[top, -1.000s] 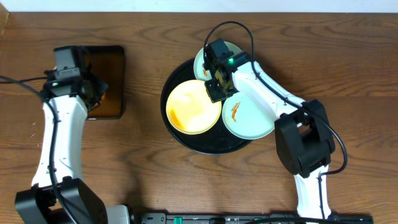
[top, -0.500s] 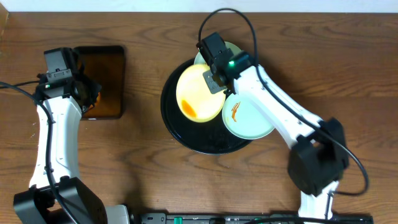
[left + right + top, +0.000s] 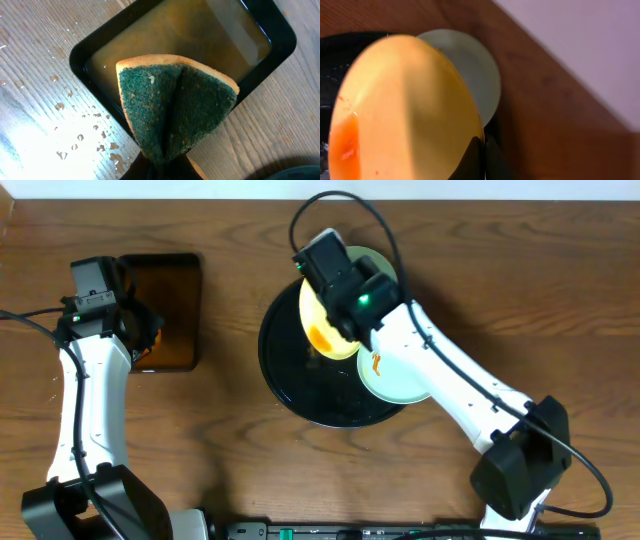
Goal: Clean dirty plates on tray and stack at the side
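- Right now you're in the first cleaning step: one plate is up for wiping, none is cleaned or stacked at the side.
- Your right gripper [image 3: 483, 152] is clamped on the rim of the yellow plate [image 3: 325, 330], holding it tilted and raised above the back part of the tray [image 3: 290, 385].
- The orange smear [image 3: 345, 145] sits low on the plate's face, on the side away from the fingers.
- One mint plate [image 3: 400, 375] lies flat on the tray's right side with its sauce streak showing. The other mint plate [image 3: 477, 75] is at the tray's far edge, behind the yellow one and partly hidden under the arm in the overhead view.
- Your left gripper [image 3: 162, 167] is pinched on a folded sponge [image 3: 175, 110], green scouring face towards the wrist camera. It hangs over the small tray [image 3: 82, 50] of brown liquid. Whether the sponge touches the liquid, I cannot tell.
- Droplets [image 3: 82, 137] lie on the table [image 3: 30, 60] beside that small tray, so I'd guess the sponge is wet.
- Sponge and plate are well apart, with bare table between the two trays.
- The next move, I'd judge, is to lower the yellow plate back into the big tray and let it go, while the sponge stays over the small tray.
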`<action>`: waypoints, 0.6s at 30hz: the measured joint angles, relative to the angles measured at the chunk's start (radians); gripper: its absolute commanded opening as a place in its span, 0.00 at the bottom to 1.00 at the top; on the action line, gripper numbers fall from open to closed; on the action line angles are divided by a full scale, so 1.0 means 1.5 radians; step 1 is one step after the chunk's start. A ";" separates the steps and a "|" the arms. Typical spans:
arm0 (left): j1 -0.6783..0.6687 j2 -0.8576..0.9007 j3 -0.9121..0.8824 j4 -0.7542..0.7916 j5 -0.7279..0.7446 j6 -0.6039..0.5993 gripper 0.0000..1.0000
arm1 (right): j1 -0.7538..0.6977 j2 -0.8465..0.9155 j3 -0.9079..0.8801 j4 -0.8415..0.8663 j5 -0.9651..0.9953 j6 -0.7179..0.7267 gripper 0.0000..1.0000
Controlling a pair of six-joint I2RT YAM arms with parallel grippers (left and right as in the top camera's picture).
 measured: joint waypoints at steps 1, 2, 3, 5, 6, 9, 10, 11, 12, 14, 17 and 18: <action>0.000 0.000 0.000 0.000 0.000 0.000 0.07 | 0.010 0.000 0.000 0.011 0.018 -0.022 0.01; 0.000 0.000 0.000 0.000 0.000 0.000 0.08 | 0.017 0.000 0.000 0.021 0.030 -0.041 0.01; 0.000 0.000 0.000 0.000 0.000 0.000 0.07 | 0.027 0.000 0.000 0.030 0.044 -0.065 0.01; 0.000 0.000 0.000 0.000 0.000 0.003 0.08 | 0.044 0.000 0.000 0.046 0.072 -0.116 0.01; 0.000 0.000 0.000 0.000 0.000 0.005 0.07 | 0.052 0.000 0.000 0.053 0.083 -0.142 0.01; 0.000 0.000 0.000 0.000 0.000 0.012 0.07 | 0.075 0.000 0.000 0.074 0.114 -0.212 0.01; 0.000 0.000 0.000 0.000 0.000 0.013 0.08 | 0.083 0.000 0.000 0.078 0.121 -0.227 0.01; 0.000 0.000 0.000 0.000 0.000 0.013 0.08 | 0.090 0.000 0.000 0.080 0.126 -0.239 0.01; 0.000 0.000 0.000 0.000 0.000 0.013 0.07 | 0.095 0.000 0.000 0.081 0.130 -0.246 0.01; 0.000 0.000 0.000 0.000 0.000 0.013 0.07 | 0.105 0.000 0.000 0.080 0.135 -0.242 0.01; 0.000 0.000 0.000 -0.002 0.000 0.013 0.07 | 0.108 0.000 0.000 0.072 0.138 -0.196 0.01; 0.000 0.000 0.000 -0.001 0.000 0.014 0.07 | 0.105 0.000 0.000 0.062 0.137 -0.172 0.02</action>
